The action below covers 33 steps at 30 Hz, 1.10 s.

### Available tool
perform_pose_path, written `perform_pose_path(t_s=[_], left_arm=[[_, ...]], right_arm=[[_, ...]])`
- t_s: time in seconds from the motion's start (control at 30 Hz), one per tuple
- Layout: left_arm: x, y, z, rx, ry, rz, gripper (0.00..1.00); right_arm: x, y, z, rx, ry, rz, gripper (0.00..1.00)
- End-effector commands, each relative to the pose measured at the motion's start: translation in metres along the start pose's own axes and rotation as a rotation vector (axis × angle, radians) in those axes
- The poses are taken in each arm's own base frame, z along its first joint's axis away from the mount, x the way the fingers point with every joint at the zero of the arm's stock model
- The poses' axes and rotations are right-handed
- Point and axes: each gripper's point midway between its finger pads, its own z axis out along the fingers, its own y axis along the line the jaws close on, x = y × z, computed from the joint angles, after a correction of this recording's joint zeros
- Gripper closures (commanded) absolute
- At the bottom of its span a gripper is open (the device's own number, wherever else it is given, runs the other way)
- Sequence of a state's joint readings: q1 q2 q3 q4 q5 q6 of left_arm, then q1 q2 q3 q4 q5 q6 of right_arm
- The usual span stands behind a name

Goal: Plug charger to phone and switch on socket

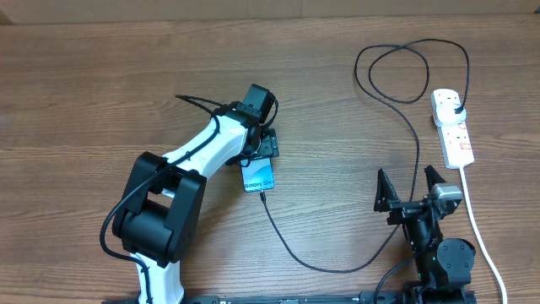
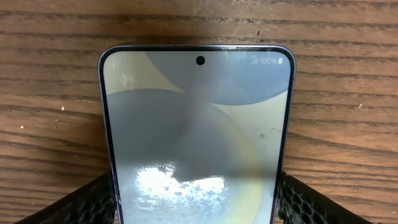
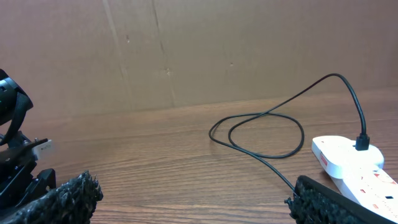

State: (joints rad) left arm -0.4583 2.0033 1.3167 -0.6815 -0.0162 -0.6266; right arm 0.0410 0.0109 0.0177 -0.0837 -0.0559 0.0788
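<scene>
From overhead, my left tool [image 1: 261,160] sits at the top end of the Galaxy phone [image 1: 259,177], which lies flat near the middle of the worktop [image 1: 101,76]. It is open around the handset and does not grip it. The charger cable [image 1: 337,266] meets the phone's 6 o'clock end. It looks seated to me, though the joint is too small to be sure. From there it sweeps toward 4 o'clock, climbs, loops at 1 o'clock and ends in the black plug [image 1: 456,110], which is in a white charger block on the power strip [image 1: 456,139] at 3 o'clock. My right tool [image 1: 410,190] rests at 4 o'clock with its fingers spread and holds nothing. It is near the strip but apart from it, well placed to reach the switches.

From the left wrist, my fingers [image 2: 87,202] straddle both long edges of the phone, at 7 and 5 o'clock, but this tool is not clamped on it. The screen is lit.

From the right wrist, the fingertips [image 3: 62,199] stand wide apart. The strip lies at 4 o'clock just beyond the right fingertip. I cannot read the switch state, and I judge pressing the switch is what remains.
</scene>
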Motion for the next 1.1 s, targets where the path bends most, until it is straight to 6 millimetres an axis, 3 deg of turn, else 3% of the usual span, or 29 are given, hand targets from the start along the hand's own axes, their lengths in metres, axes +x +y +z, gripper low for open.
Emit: perform_pose_path(t_s=[0.0,1.07], left_arm=[[0.0212,0.0119,0.0255,-0.041,0.079,-0.004,0.16],[0.0211,0.012,0.0255,-0.041,0.078,-0.004,0.13]], right_arm=[[0.0025,0.0017,0.0002,-0.01,0.0,-0.002,0.0],[0.0025,0.0017,0.0002,-0.01,0.0,-0.002,0.0]])
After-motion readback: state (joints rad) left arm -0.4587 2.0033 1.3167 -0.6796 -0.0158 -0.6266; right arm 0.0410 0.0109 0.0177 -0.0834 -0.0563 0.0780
